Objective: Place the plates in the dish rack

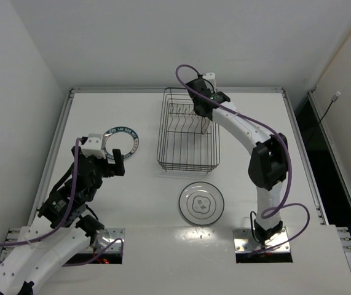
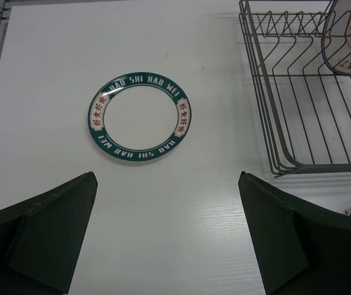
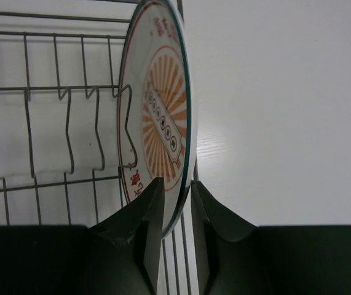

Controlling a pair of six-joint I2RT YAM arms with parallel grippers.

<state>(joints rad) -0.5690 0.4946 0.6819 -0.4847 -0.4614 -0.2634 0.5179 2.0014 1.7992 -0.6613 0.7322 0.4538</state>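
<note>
The black wire dish rack (image 1: 187, 132) stands at the table's middle back. My right gripper (image 1: 203, 115) reaches into its right side and is shut on the rim of the orange sunburst plate (image 3: 163, 117), which stands on edge between the rack's prongs (image 3: 70, 129); my right gripper (image 3: 176, 203) has one finger on each face. The dark-rimmed plate (image 2: 139, 118) lies flat left of the rack (image 2: 310, 92). My left gripper (image 2: 168, 233) is open and empty, hovering just short of it, also seen from above (image 1: 112, 161). The grey-rimmed plate (image 1: 201, 203) lies flat in front of the rack.
The white table is bounded by a raised metal frame (image 1: 61, 132) on the left and walls behind. The right arm's purple cable (image 1: 286, 153) loops beside its elbow.
</note>
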